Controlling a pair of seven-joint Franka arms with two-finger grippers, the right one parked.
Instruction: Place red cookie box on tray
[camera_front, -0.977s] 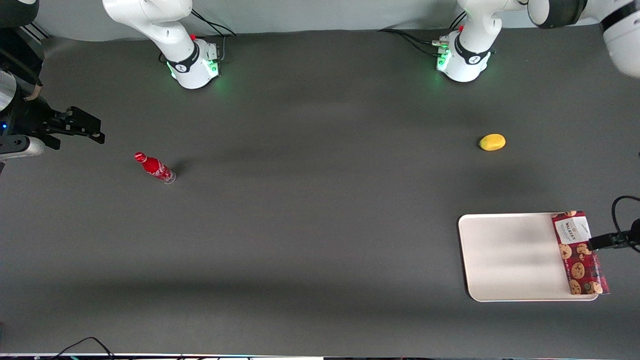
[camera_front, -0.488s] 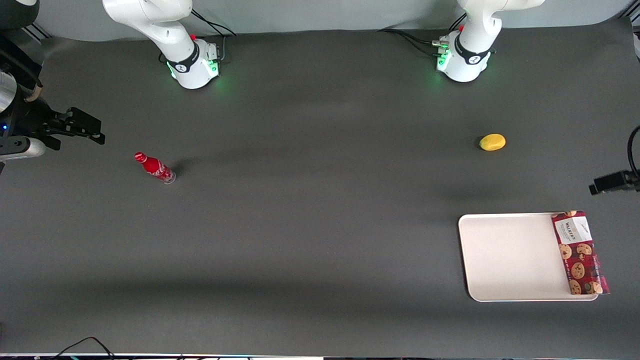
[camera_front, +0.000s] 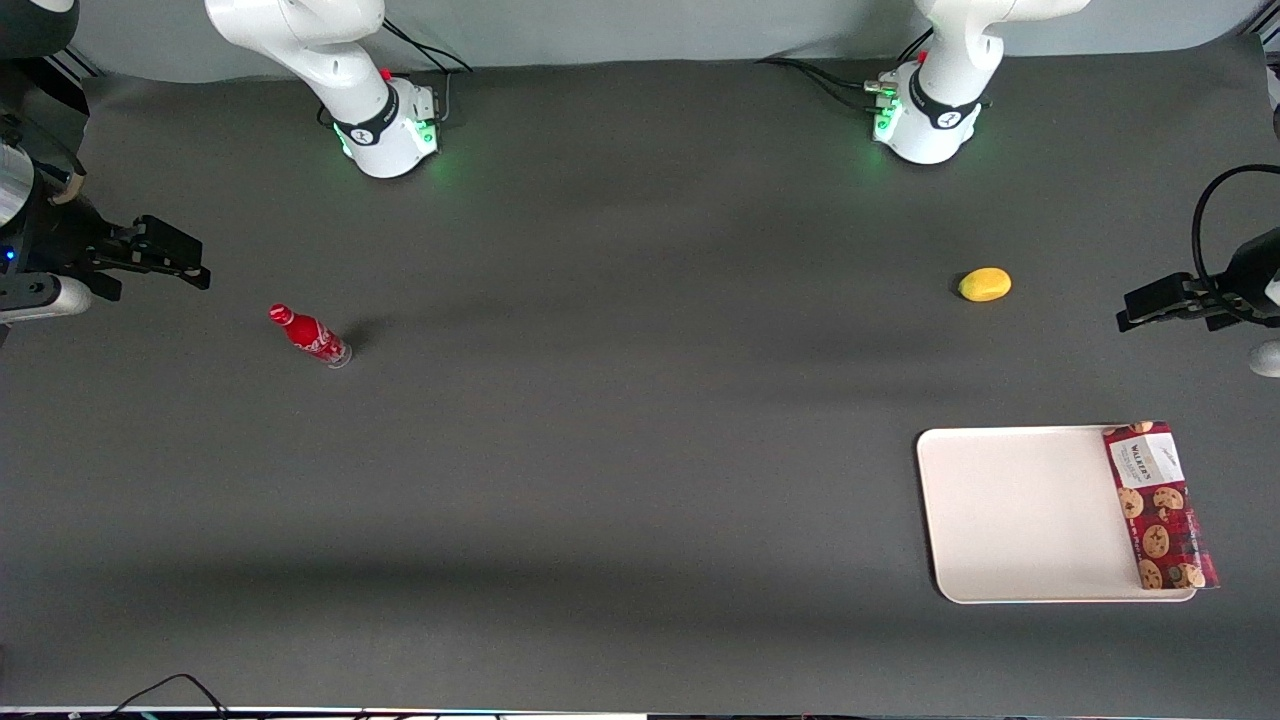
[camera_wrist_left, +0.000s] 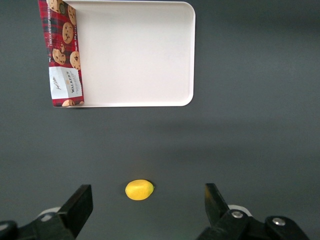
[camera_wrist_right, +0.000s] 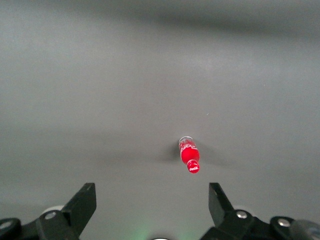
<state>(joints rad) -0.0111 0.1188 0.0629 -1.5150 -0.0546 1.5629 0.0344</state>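
From the front we see the big dark table (camera_front: 620, 450) with lots of bare room on it. The white tray (camera_front: 1020, 515) sits near the edge closest to the front camera, at the working arm's end. The red cookie box (camera_front: 1160, 505) lies flat along one short edge of the tray. It rests on the rim there and pokes a little past it. Our gripper (camera_front: 1135, 308) hangs at the table's very end, farther from the front camera than the tray and well apart from the box. A yellow lemon (camera_front: 985, 284) lies near it. A red bottle (camera_front: 310, 337) stands upright toward the parked arm's end.

From the left wrist camera we see the gripper (camera_wrist_left: 147, 210) with its two fingers (camera_wrist_left: 80, 207) spread wide and nothing between them. The lemon (camera_wrist_left: 139, 189) sits on the table in that gap. The tray (camera_wrist_left: 145, 55) and the box (camera_wrist_left: 62, 55) show more clearly here, white label end nearest the gripper.

From the right wrist camera we see only the bottle (camera_wrist_right: 189, 155) on the bare table.
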